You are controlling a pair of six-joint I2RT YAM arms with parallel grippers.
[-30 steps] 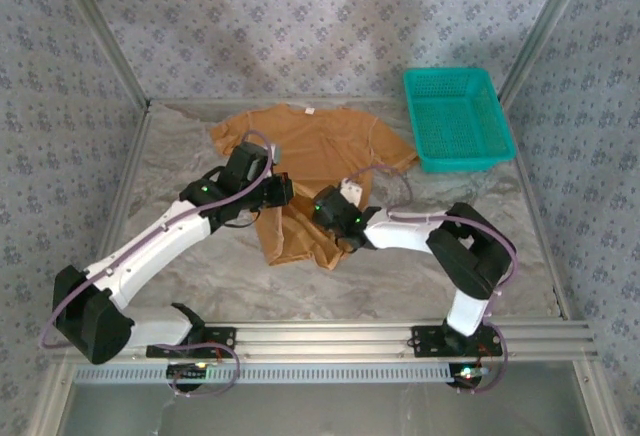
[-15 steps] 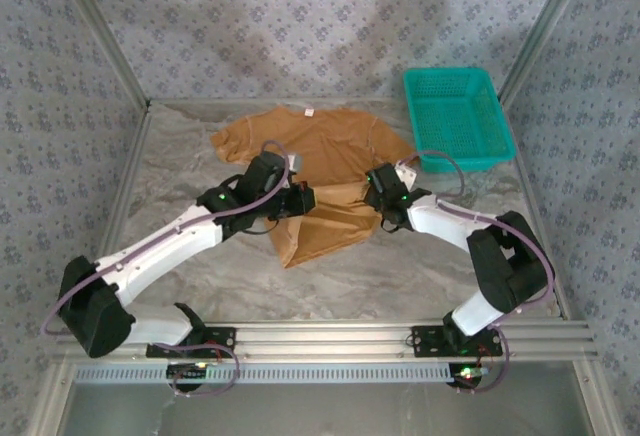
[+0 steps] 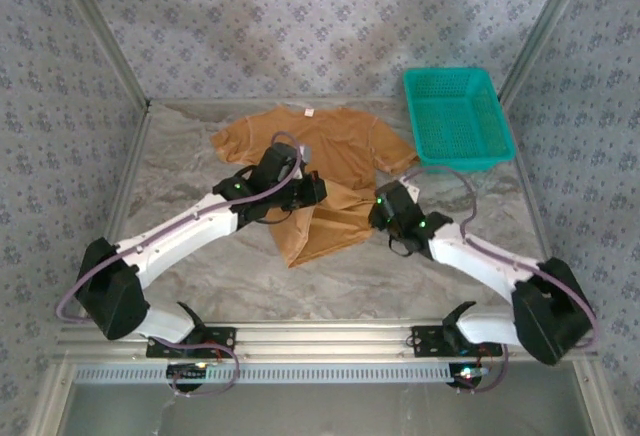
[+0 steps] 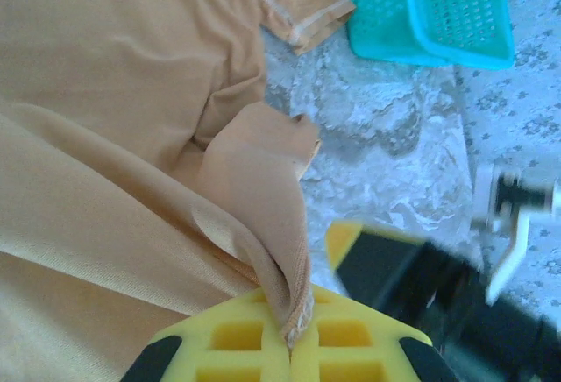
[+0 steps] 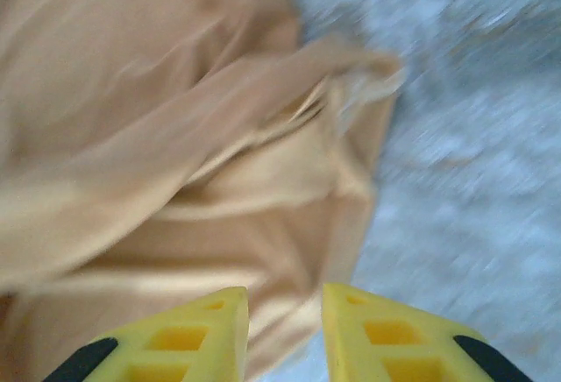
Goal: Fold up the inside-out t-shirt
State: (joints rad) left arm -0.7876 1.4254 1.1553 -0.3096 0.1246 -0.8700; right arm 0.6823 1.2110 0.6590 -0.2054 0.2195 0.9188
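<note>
Left gripper (image 4: 289,334) clamped on t-shirt (image 3: 335,146) hem; right gripper (image 5: 285,307) fingers slightly apart, empty, w/ shirt's loose corner just ahead, nearer the right arm.

A teal basket (image 3: 450,72) stands at the far right of the grey marbled table (image 3: 180,156), patterned walls (image 3: 300,26) rise around it, and a metal rail (image 3: 330,336) runs along the near edge.

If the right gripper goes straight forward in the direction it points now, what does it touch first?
Most likely the t-shirt: its rumpled edge lies directly ahead of the right gripper. How far off is unclear in the blurred wrist view.
</note>
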